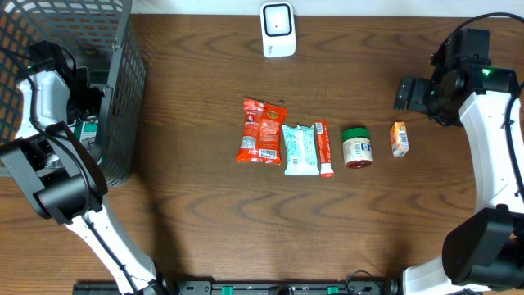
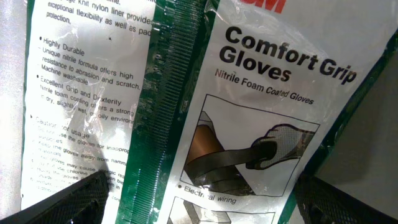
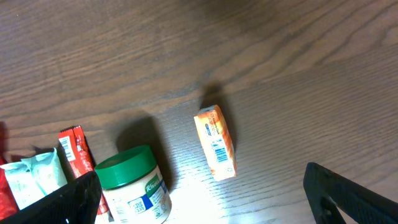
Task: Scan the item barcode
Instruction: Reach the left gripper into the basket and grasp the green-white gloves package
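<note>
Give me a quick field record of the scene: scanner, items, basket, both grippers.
scanner: white scanner at the table's far edge
item row, left to right: red snack bag, teal packet, red stick pack, green-lidded jar, orange box
basket: grey mesh basket at the left, holding a Comfort Grip Gloves pack
left gripper: open, inside the basket, close over the gloves pack
right gripper: open, empty, above the table near the orange box and jar
</note>
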Controlling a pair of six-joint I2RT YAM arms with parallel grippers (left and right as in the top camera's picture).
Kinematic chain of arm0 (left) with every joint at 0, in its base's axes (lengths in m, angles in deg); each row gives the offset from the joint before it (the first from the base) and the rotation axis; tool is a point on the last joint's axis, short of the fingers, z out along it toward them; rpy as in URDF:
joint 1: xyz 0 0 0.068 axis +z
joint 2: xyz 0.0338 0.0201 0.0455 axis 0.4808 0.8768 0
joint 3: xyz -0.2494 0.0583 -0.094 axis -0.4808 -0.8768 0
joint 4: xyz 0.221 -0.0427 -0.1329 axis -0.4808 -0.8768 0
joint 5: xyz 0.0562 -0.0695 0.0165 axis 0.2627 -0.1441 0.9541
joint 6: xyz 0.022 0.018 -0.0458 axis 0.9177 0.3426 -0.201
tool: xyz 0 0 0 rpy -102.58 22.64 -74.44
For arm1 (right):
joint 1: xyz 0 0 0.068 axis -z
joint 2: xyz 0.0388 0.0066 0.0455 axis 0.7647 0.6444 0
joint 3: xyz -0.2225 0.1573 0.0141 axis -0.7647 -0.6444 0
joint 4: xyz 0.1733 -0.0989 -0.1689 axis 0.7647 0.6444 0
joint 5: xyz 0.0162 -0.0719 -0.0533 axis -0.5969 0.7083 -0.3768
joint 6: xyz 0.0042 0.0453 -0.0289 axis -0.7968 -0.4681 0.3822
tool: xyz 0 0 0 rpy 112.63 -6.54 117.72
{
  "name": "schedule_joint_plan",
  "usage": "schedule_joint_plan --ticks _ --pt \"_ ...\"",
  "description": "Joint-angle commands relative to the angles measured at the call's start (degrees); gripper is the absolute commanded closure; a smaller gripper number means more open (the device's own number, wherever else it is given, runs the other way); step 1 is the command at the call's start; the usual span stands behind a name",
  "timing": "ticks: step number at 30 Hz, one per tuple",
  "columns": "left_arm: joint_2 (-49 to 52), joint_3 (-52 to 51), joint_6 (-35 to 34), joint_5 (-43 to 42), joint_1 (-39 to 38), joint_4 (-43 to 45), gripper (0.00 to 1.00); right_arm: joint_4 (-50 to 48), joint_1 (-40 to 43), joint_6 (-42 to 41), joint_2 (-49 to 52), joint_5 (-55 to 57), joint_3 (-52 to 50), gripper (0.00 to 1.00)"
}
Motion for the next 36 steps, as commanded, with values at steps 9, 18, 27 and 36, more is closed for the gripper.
schedule_joint_plan --ticks 9,18,27,36 --pt "4.6 -4.7 -4.0 1.6 1.0 2.0 0.02 0.1 0.3 0.4 -0.9 -0.1 1.0 0.01" --pt "4.8 -8.2 -4.4 1.6 1.0 4.4 0.05 0.1 0.3 0.4 -0.9 -0.1 1.0 0.01" --pt "-2.7 -3.0 -4.0 1.6 1.1 -1.7 0.02 0.1 0.3 0.4 -0.9 -0.1 1.0 0.01" --pt "-3.6 -4.2 0.6 -9.2 1.1 -2.8 0.02 0.1 0.3 0.4 -0.9 -0.1 1.0 0.01"
